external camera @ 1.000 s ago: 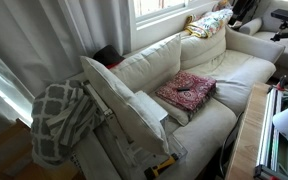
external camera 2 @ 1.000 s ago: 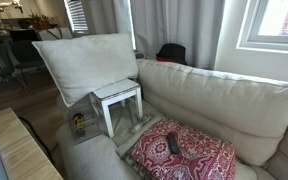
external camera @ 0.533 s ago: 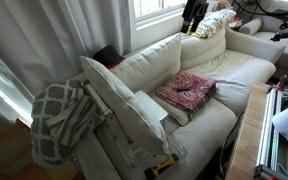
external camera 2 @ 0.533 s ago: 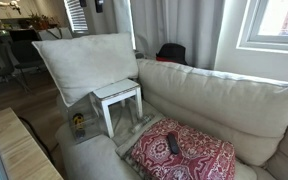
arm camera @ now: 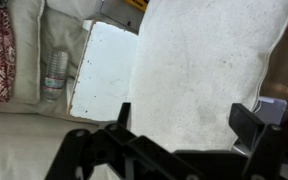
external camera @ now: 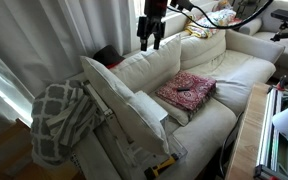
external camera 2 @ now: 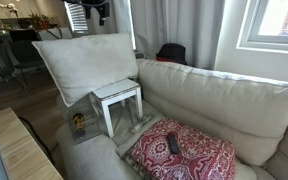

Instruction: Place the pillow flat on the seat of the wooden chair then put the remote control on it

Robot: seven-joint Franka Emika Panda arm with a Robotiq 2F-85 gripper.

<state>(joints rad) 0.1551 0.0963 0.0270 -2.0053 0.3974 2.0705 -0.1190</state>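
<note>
One pincer [arm camera: 184,125]: dark metal, two angular fingers standing apart with nothing between them. It hangs high over the pillow and points down at it, which I judge to be a line-up for taking the cushion by its upper edge.

One pillow [arm camera: 206,65]: large, square and cream-white, in plain woven fabric with piped seams. It stands on edge, leaning against the wooden chair [external camera 2: 118,93], and is not yet flat on the seat. Being soft and bulky, it will probably sag if lifted by one rim.

One wooden chair: pale, whitish frame with a smooth, flat, square seat, which is bare. It sits on the sofa's seat, at one end, so the pillow need only tip over onto it.

One remote control [external camera 2: 173,144]: slim dark oblong, hard-cased. It lies on top of the red patterned cushion [external camera 2: 194,155] on the sofa, well apart from the chair. I judge it the second item to move, once the pillow gives it a bed.
</note>
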